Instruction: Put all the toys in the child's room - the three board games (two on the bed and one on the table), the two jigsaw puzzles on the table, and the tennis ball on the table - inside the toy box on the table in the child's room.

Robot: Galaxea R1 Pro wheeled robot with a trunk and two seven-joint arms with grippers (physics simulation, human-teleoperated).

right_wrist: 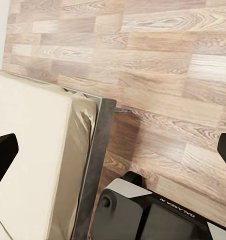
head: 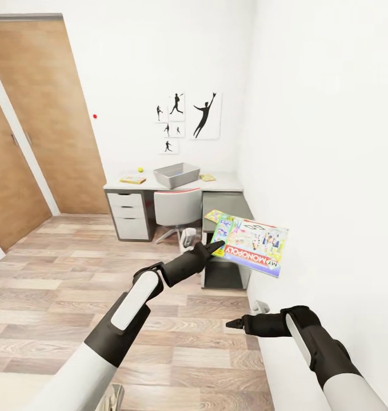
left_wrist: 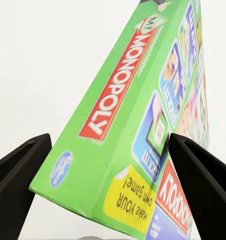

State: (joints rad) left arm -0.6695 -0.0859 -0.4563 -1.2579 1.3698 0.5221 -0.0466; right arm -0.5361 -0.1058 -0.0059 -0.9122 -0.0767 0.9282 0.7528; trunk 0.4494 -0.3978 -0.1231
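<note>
Gripped in my left gripper (head: 215, 246) is the Monopoly box (head: 252, 246): the fingers pinch its near green edge, and it juts out beyond them, tilted, with its printed face toward my head camera. My left wrist camera shows what the head cannot: both dark fingers (left_wrist: 200, 185) flank the green side panel (left_wrist: 120, 145), with the red MONOPOLY lettering running away from the grip and a yellow "make your own game" flash near the jaws. My right gripper (head: 235, 323) hangs lower and nearer to me, holding nothing; its wrist camera shows the two fingertips (right_wrist: 3, 160) spread wide at the frame edges. Between them that camera looks down on a cream mattress (right_wrist: 33, 165) in a grey bed frame (right_wrist: 98, 165), the wood-plank floor (right_wrist: 163, 65) and part of my own base (right_wrist: 143, 215).

Just beyond the held box, partly hidden by it, a yellow-green game box (head: 218, 216) lies on the dark grey section of the desk (head: 228, 202). Farther off, on the pale desktop (head: 222, 184), the grey toy box (head: 177, 174) stands well ahead of my left gripper. The tennis ball (head: 140, 169) and a flat colourful item (head: 132, 180) lie to its left and another small flat item (head: 207, 177) to its right. A red-trimmed chair (head: 178, 208) is tucked under the desk, and the baseball silhouette prints (head: 205, 116) hang above.
</note>
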